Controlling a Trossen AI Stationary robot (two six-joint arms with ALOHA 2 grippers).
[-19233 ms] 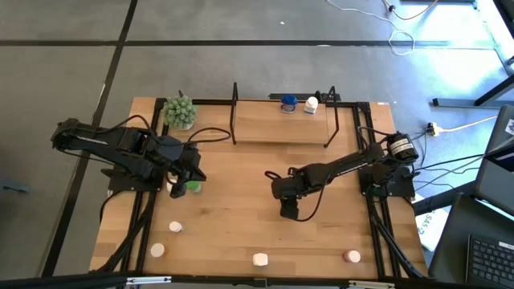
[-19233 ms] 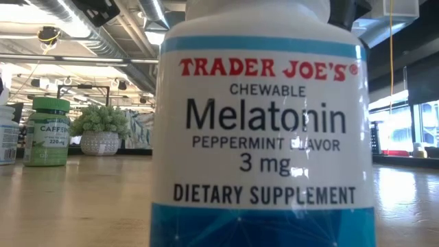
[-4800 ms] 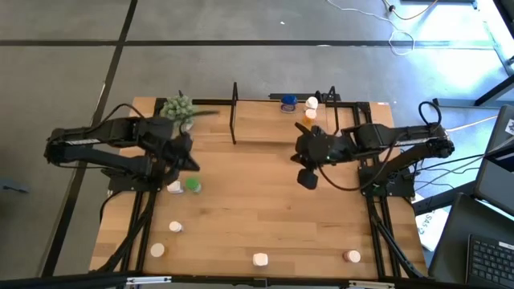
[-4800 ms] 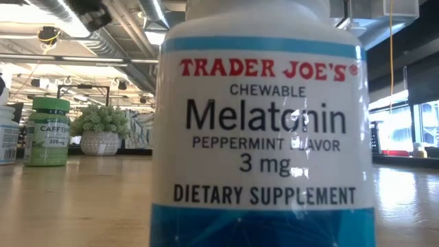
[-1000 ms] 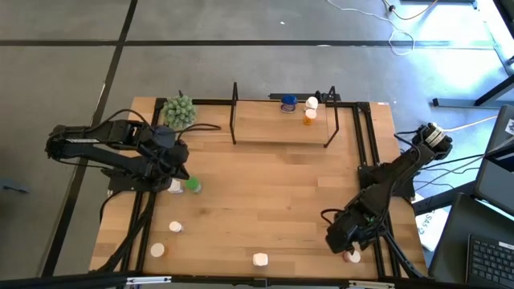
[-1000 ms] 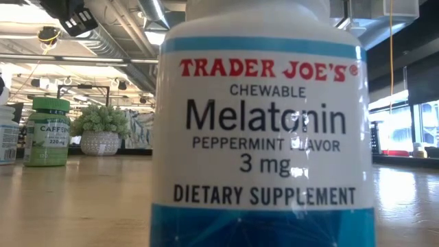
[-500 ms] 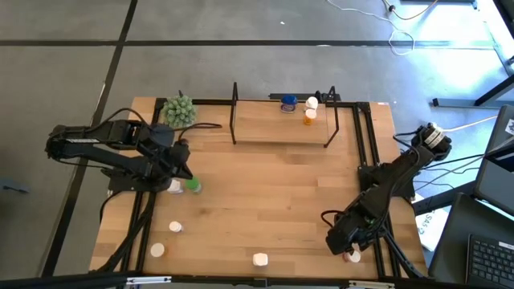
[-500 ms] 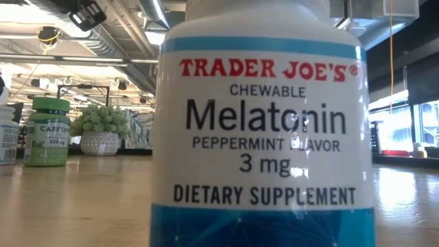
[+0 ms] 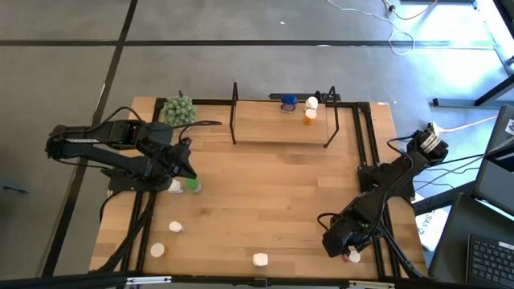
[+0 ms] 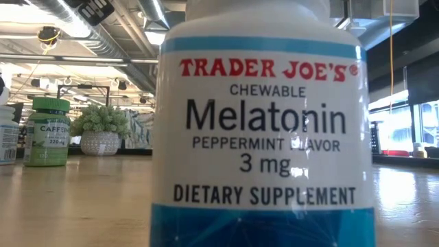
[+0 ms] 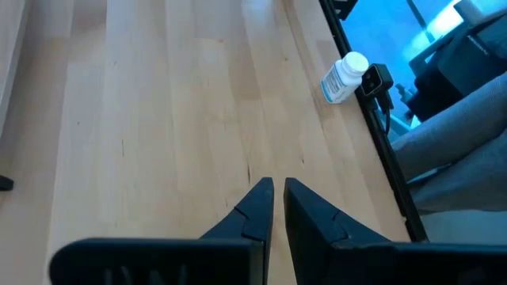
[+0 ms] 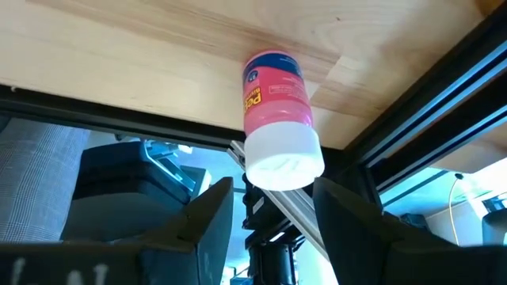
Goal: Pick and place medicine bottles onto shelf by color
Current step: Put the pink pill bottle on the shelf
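A pink-red medicine bottle (image 12: 273,91) with a white cap stands at the table's near right corner (image 9: 352,256). My right gripper (image 12: 273,210) hangs just over it, open, one finger on either side of the cap, apart from it. My left gripper (image 9: 189,167) is shut and holds nothing, above the table's left part, close to a green bottle (image 9: 193,185) and a white bottle (image 9: 174,186). The shelf (image 9: 281,128) at the far edge bears a blue bottle (image 9: 287,102), a white one (image 9: 312,102) and an orange one (image 9: 310,117).
White bottles stand at the near left (image 9: 174,228), (image 9: 157,250) and the near middle (image 9: 259,259). A green plant ball (image 9: 179,111) sits at the far left. A large white Melatonin bottle (image 10: 264,130) fills the low view. Black frame rails (image 9: 365,144) run along the table's sides.
My right gripper has risen a little and moved far across to the pink-red bottle, still open. My left gripper has tipped up and rolled slightly, staying shut. The orange bottle has moved onto the shelf.
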